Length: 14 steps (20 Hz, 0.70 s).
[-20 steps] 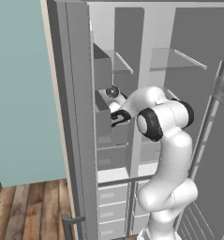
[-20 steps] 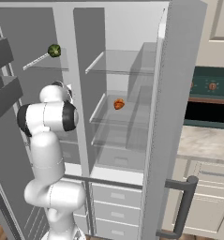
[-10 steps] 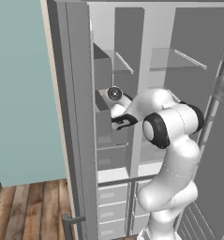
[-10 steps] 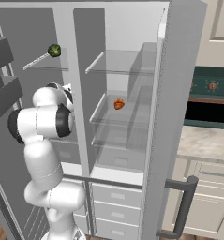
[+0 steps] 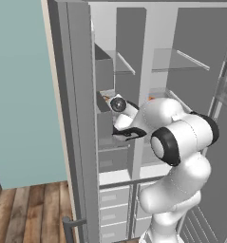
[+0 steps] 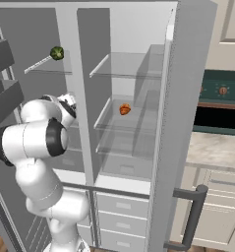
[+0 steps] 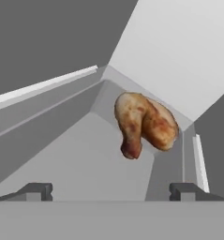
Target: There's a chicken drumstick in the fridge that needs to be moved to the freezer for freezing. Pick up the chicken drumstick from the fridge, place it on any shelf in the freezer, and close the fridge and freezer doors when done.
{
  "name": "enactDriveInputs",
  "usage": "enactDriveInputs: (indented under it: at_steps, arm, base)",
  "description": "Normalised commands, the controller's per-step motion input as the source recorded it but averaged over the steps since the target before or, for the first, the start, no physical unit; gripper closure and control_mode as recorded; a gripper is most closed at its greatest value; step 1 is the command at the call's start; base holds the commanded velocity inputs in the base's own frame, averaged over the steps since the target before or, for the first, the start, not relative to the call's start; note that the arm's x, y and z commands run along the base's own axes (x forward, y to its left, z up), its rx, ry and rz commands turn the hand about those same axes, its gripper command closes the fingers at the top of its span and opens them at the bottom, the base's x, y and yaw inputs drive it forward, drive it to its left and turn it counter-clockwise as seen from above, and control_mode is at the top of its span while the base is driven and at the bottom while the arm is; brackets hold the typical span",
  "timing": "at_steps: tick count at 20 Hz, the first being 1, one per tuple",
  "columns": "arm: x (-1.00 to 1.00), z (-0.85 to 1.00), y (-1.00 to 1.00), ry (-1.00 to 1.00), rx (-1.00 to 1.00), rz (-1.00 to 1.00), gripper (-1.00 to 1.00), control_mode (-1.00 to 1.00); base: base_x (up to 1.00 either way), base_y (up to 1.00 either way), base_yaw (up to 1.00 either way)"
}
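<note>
Hand point(image 7: 111, 190) wide open, chicken drumstick point(image 7: 144, 123) ahead on grey freezer point(image 7: 62, 164) shelf.

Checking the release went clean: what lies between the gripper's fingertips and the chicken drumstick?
Nothing but bare gray shelf floor. In the hand view the open gripper sits apart from the chicken drumstick.

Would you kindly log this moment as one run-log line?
end effector: open, in freezer | golden-brown chicken drumstick: released on shelf, ahead | doors: open
</note>
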Motion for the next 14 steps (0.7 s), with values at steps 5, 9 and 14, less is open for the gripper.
enactDriveInputs:
  at_steps: [5,9,14]
  arm:
    - [-0.77,0.16,-0.01,0.0,0.02,-0.01,-1.0,-1.0]
    - [-0.74,0.31,-0.03,0.0,0.01,-0.03,-1.0,-1.0]
    - [-0.54,0.65,-0.13,0.0,0.07,-0.02,-1.0,-1.0]
  base:
    - [0.0,0.0,0.0]
    - [0.0,0.0,0.0]
    - [0.0,0.0,0.0]
